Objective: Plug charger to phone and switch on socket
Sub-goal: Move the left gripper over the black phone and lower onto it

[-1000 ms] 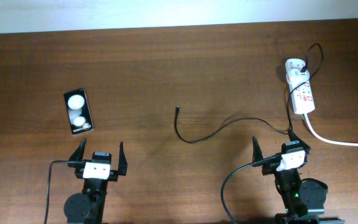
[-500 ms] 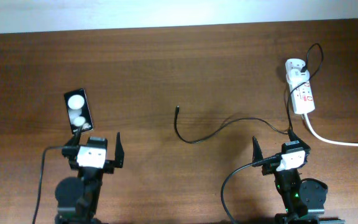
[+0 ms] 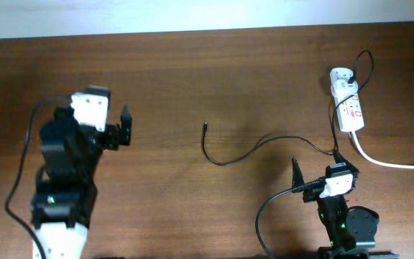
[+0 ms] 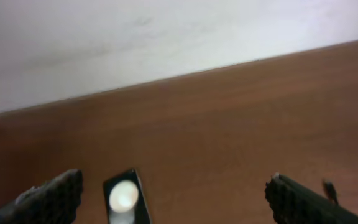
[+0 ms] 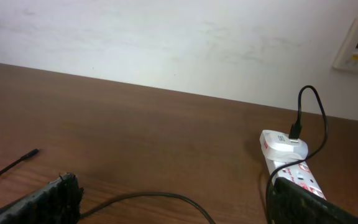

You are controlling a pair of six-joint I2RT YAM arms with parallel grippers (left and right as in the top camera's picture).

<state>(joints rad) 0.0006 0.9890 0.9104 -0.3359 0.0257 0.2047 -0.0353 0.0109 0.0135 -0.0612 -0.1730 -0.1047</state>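
The phone, black with a bright reflection, lies on the table low in the left wrist view, between my open left gripper's fingers and nearer the left one. In the overhead view my left arm covers it, with the left gripper above that spot. The charger cable curves across the table, its plug tip free at the centre, and it also shows in the right wrist view. The socket lies at the far right with the white adapter. My right gripper is open and empty.
A thick white cord runs from the socket to the right edge. The plug tip shows by the right finger in the left wrist view. The socket shows in the right wrist view. A pale wall lies behind the table's far edge.
My left arm has swung away from the near edge toward the far left and now covers the phone in the overhead view. The right arm and cable have not moved.
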